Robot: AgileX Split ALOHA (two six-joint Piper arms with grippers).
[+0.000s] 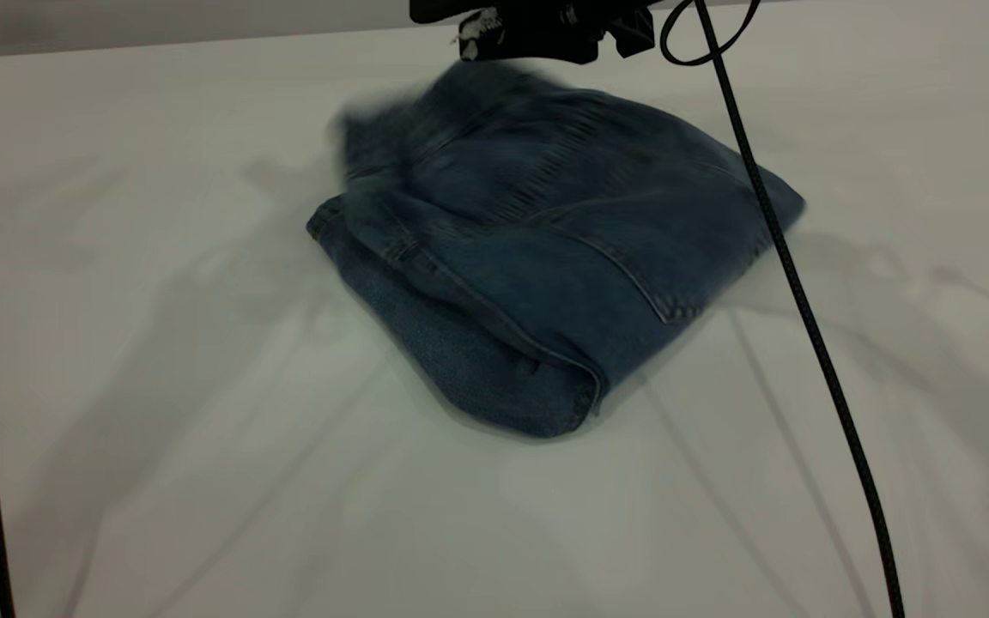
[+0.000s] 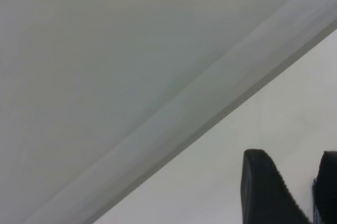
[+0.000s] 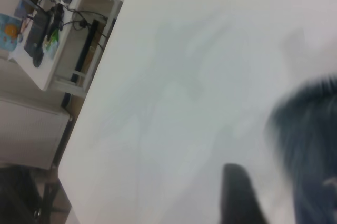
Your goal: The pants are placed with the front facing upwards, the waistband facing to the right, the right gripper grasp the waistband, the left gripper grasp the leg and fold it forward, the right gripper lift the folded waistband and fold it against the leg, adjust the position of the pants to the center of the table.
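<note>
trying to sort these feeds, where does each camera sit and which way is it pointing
Exterior view: outside the rig, looking down at the folded pants on the table; a black gripper at the top edge and two black cables show.
Left wrist view: on the left arm, facing bare table and its edge; two dark fingers show in a corner.
Right wrist view: on the right arm, looking across the table toward a cluttered shelf; one dark finger shows beside blurred pants.
Exterior and right wrist views share the pants.
</note>
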